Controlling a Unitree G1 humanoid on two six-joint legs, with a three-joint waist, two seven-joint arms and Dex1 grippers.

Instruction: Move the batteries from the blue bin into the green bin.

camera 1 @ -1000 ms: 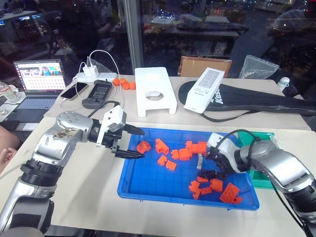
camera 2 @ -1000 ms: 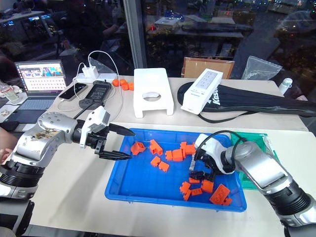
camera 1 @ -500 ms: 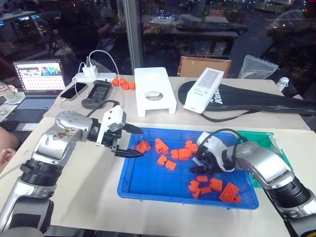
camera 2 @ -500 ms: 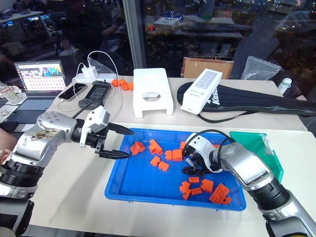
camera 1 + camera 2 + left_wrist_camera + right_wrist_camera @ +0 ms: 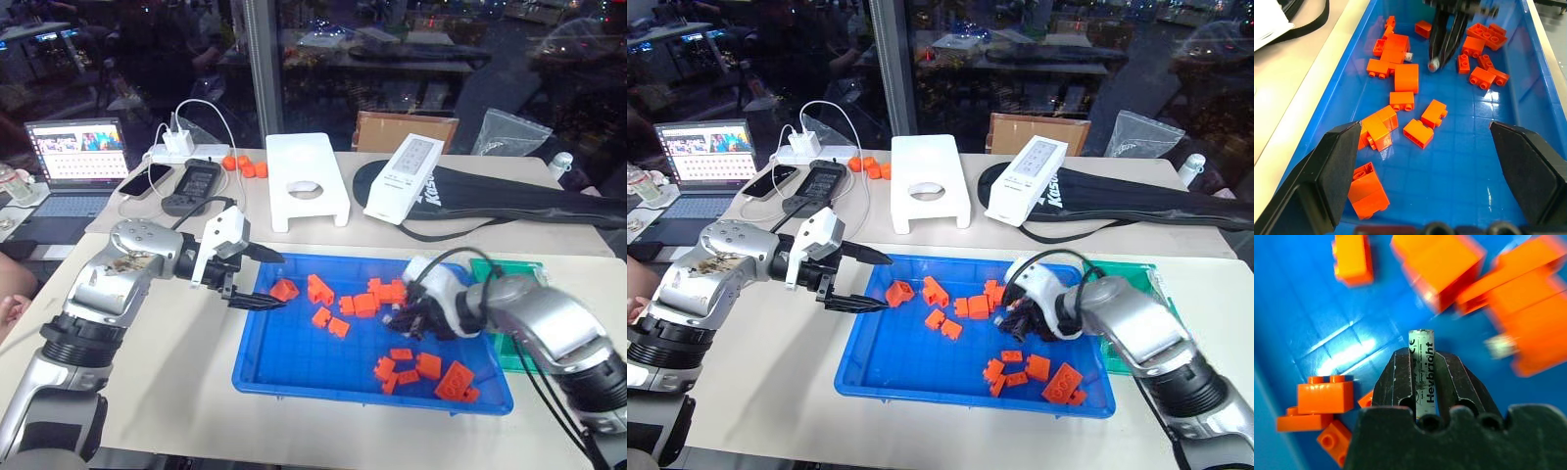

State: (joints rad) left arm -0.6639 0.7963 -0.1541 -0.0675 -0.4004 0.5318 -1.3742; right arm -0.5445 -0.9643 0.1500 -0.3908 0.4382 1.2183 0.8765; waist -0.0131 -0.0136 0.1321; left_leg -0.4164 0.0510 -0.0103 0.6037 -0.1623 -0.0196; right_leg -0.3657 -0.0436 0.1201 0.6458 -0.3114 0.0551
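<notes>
Still inside the blue bin (image 5: pixel 257 364), a battery (image 5: pixel 1421 363) sat clamped in the right gripper (image 5: pixel 1422 382); the green bin (image 5: pixel 516 343) came next, left jaws wide.

A small silver-grey cylindrical battery (image 5: pixel 1421 369) with black lettering is pinched between the two black fingers of the right end effector (image 5: pixel 409 315), raised above the floor of the large shallow bright blue plastic bin (image 5: pixel 294 367). A second silver-grey battery (image 5: pixel 1407 56) lies among the orange bricks in that bin. The small green plastic bin (image 5: pixel 509 269) sits just beside the blue bin's right end on the desk.
</notes>
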